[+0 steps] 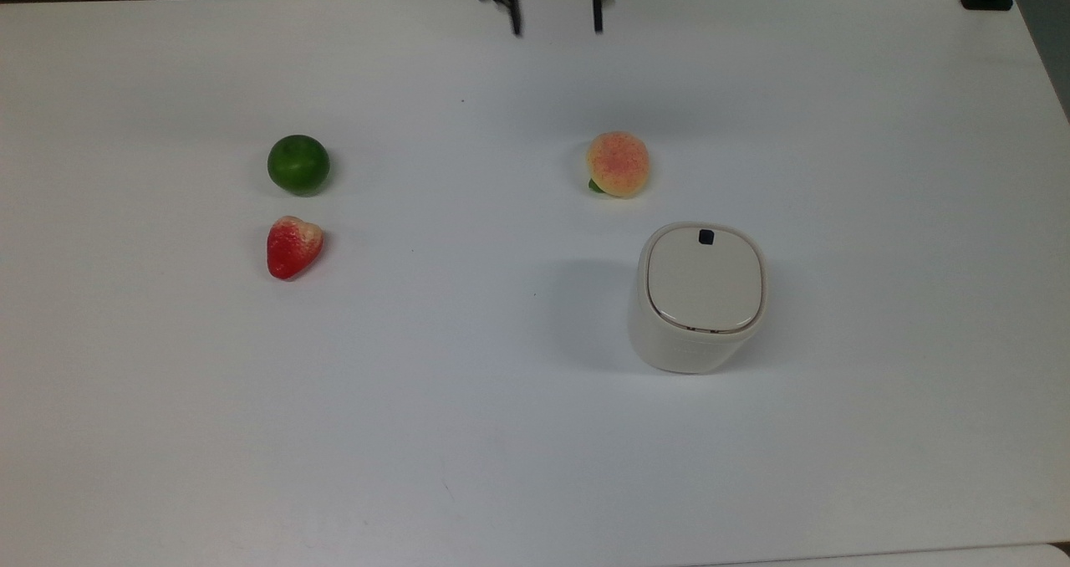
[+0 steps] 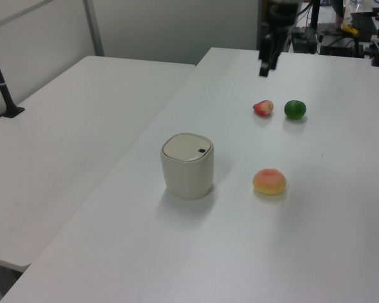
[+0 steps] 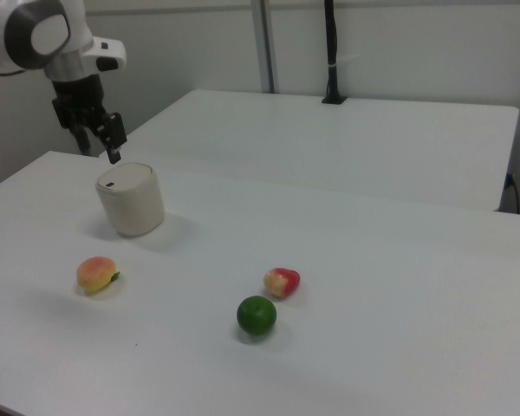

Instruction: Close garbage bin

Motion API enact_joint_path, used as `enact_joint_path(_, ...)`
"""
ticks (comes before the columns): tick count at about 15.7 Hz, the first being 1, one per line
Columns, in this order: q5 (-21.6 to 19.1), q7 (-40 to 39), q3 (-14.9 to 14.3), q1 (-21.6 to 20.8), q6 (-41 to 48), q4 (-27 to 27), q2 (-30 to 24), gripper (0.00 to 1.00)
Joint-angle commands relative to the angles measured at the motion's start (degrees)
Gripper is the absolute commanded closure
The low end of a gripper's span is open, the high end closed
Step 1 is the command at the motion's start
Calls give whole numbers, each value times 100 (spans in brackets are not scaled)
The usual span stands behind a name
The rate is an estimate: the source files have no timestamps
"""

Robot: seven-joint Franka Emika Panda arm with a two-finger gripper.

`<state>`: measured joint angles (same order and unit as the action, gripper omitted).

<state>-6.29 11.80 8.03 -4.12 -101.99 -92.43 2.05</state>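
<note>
1. The garbage bin [image 1: 700, 299] stands upright on the white table [image 1: 468, 433]. In the top view it is to the right of the middle.
2. The bin is cream white with round corners. Its flat lid [image 1: 705, 278] lies down flat on top, so the bin is closed.
3. There is a tiny black square [image 1: 706, 237] on the lid, near the lid's far edge in the top view.
4. The gripper [image 1: 556, 15] is black. In the top view it is at the top edge of the picture, far from the bin. Its two fingers are spread apart and hold nothing.
5. In the left view the gripper [image 2: 265, 63] hangs in the air above the far end of the table. In the right view the gripper [image 3: 108, 143] is up in the air, above and a bit to the left of the bin [image 3: 131, 199].
6. A peach [image 1: 618, 164] lies near the bin. In the top view it is just above and to the left of the bin, and they do not touch.
7. A green lime [image 1: 298, 165] and a red strawberry [image 1: 292, 246] lie on the top view's left, well apart from the bin. The strawberry is just below the lime.
8. In the left view the bin [image 2: 187, 165] is in the middle, and the peach [image 2: 269, 181] is to its right.
</note>
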Motion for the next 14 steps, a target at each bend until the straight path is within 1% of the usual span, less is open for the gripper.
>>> enact_joint_path(1, 13, 34, 15, 376, 530, -178, -503, 0)
enact_joint_path(3, 83, 24, -12, 465, 855, -170, -609, 0)
enact_joint_path(4, 110, 42, -81, 456, 952, -178, -626, 0)
enact_joint_path(6, 136, 42, -563, 247, 1093, -170, -627, 0)
enact_joint_path(8, 180, 16, -985, -105, 1015, -161, -618, 0)
enact_joint_path(9, 206, -28, -1126, -202, 953, -117, -592, 0)
enact_joint_path(10, 207, -168, -1180, -255, 848, -82, -557, 0)
enact_joint_path(14, 207, -940, -1181, -185, 436, -90, -425, 0)
